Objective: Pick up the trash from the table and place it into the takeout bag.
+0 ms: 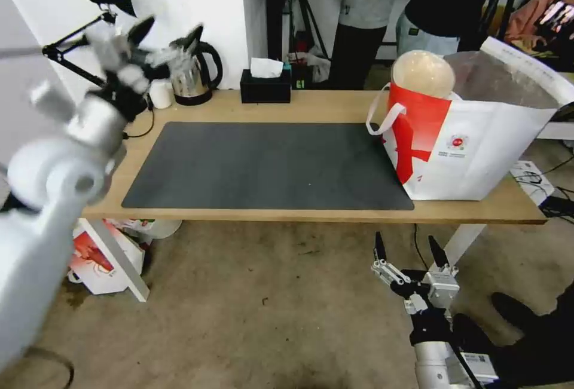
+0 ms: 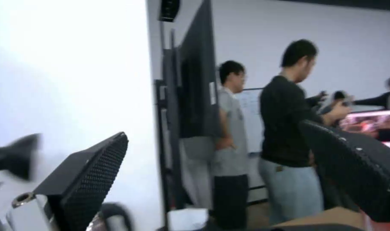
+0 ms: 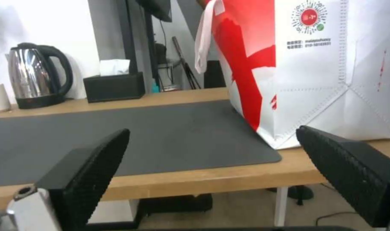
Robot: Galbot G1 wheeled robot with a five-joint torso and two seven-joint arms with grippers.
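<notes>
I see my left gripper (image 1: pixel 164 33) raised near the kettle (image 1: pixel 192 75), fingers spread; my right gripper (image 1: pixel 411 250) hangs open below the table (image 1: pixel 335 105). A beige bowl (image 1: pixel 423 73) sits atop the takeout bag (image 1: pixel 472 150).

The left arm (image 1: pixel 48 198), a white-and-silver jointed limb, was raised high at the robot's left, its black wrist angled up and away, and the left gripper (image 1: pixel 169 33) with its black textured fingers (image 2: pixel 90 173) stood spread wide apart, nothing between them. The right arm (image 1: pixel 436 353), silver at the wrist with black joint housing, hung low at the robot's right, forearm pointing up and forward. The right gripper (image 1: pixel 409 247) had its two black ridged fingers (image 3: pixel 90 173) parted wide, tips upward, and held nothing.
</notes>
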